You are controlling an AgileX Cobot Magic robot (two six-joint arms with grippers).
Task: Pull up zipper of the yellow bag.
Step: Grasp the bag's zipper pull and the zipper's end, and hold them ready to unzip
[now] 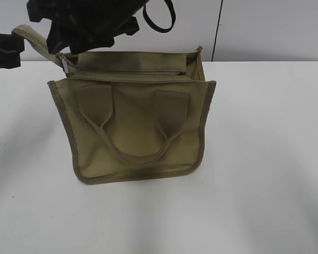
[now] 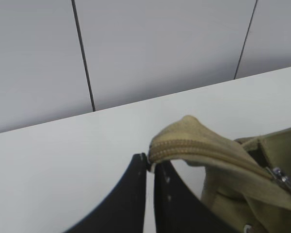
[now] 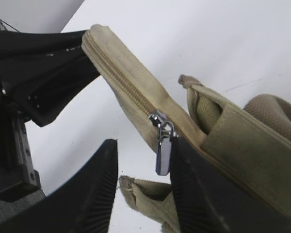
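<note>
Left gripper [image 2: 150,165] fingers pinch the canvas zipper [image 3: 131,92] tail; right gripper [image 3: 143,189] fingers seemingly apart

Crowded at the bag's top-left corner, open table elsewhere

Your left gripper [image 2: 150,167], pinched on the zipper [image 3: 121,82] tail, and your right gripper [image 3: 143,179], jaws apart around the slider [image 3: 161,141], block that corner of the yellow bag [image 1: 132,132]. You have bare table [image 1: 265,159] to the right of the bag, in front of it and to its left; the wall [image 1: 270,26] closes off the far side.
</note>
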